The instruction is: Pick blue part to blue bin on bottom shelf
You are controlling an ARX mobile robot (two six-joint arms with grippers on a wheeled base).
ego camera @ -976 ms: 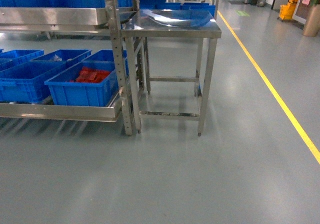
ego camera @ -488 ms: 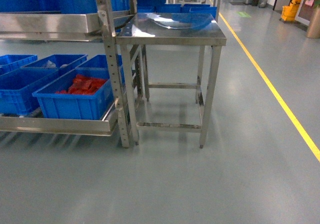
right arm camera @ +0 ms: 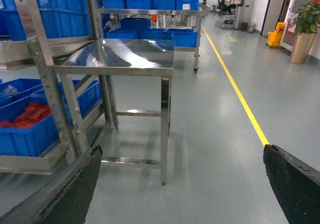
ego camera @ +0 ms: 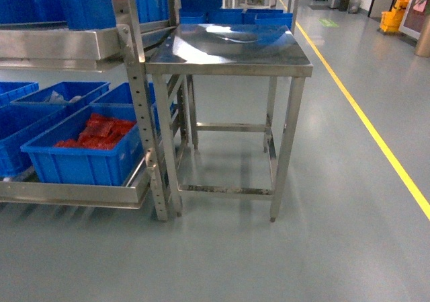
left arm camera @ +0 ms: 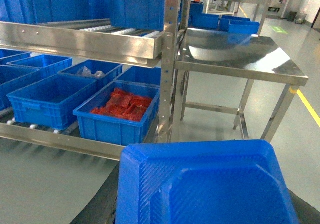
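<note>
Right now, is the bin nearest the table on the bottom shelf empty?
No. The blue bin holds red packets, seen in head and left wrist views.

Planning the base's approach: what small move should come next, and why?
Probably turn the base slightly left. The head view centres on the steel table, while the blue bins on the bottom shelf sit at its left edge, and the blue part fills the bottom of the left wrist view.

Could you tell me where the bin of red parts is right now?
Head view, lower left: the bin of red parts sits on the bottom shelf, beside the steel table.
</note>
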